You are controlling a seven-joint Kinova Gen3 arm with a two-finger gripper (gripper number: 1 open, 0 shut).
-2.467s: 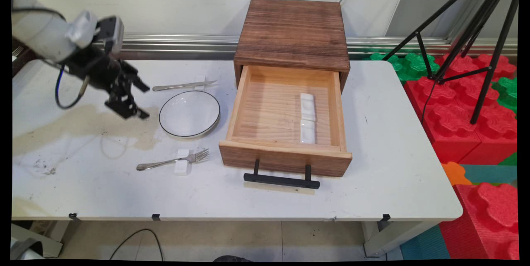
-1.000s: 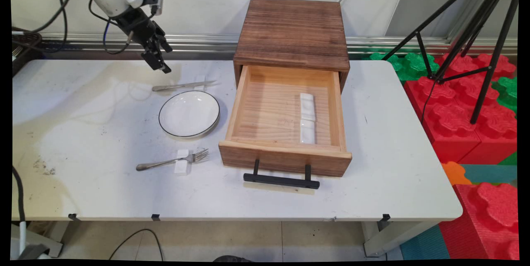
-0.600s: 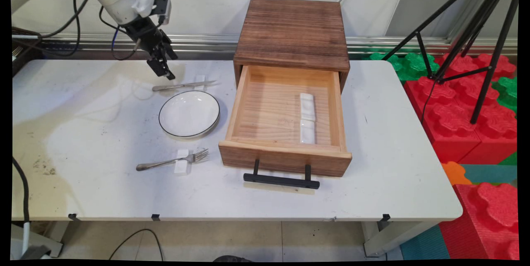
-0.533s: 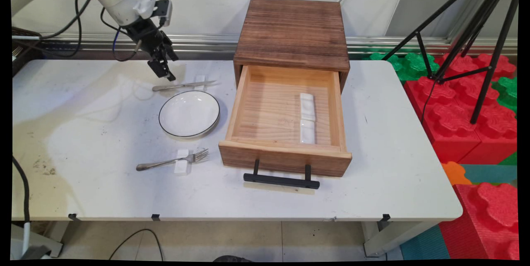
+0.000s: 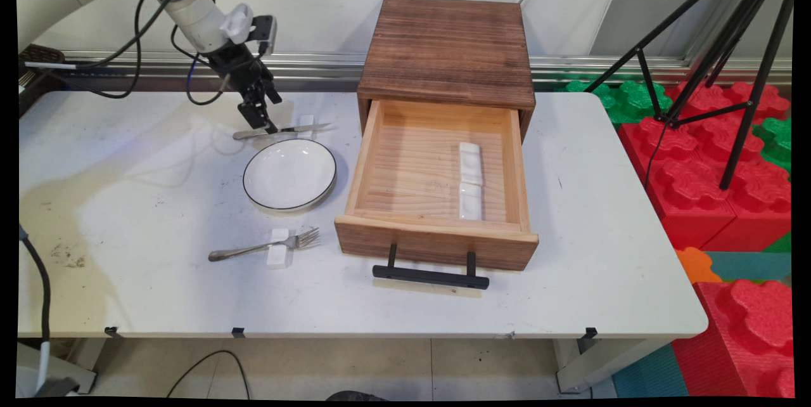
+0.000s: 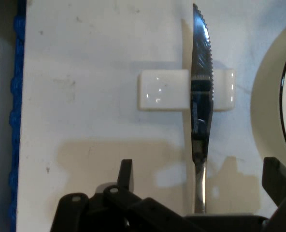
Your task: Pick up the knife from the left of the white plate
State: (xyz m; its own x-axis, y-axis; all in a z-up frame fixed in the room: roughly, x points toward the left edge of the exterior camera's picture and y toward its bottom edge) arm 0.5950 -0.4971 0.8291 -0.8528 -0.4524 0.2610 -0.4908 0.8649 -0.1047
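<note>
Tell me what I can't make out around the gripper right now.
- Knife: handle end hidden behind the gripper linkage in the hand view.
- Plate: cut off by the hand view's right edge.
- Contact between fingertips and knife: too small to tell in the main view.

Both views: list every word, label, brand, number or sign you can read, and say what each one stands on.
None: no readable text shows in either view.
The arm shows no lettering from this angle.
The wooden drawer box, plate, knife on its white rest, and fork bear no print.
The red foam blocks are unmarked.
</note>
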